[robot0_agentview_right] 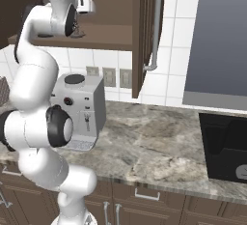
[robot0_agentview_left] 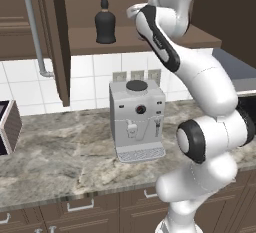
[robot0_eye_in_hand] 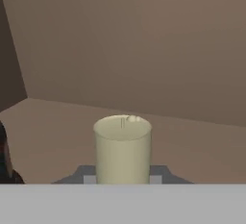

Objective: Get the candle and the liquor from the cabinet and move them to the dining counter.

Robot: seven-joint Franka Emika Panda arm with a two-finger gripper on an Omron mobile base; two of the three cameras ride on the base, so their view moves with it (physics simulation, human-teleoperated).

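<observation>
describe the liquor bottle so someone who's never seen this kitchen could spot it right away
Find the open dark brown wall cabinet above the marble worktop. On its shelf, above and left of the grey coffee machine, stands the liquor. It is a squat black bell-shaped bottle with a thin neck and tan band, unlike the short cream candle.

No readable text anywhere: coffee machine (robot0_agentview_left: pixel 137 119), liquor bottle (robot0_agentview_left: pixel 105 21) and candle (robot0_eye_in_hand: pixel 123 148) carry no legible labels or numbers.

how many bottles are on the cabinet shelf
1: the liquor stands upright on the open cabinet shelf, left of the arm's hand; the arm may hide more.
</observation>
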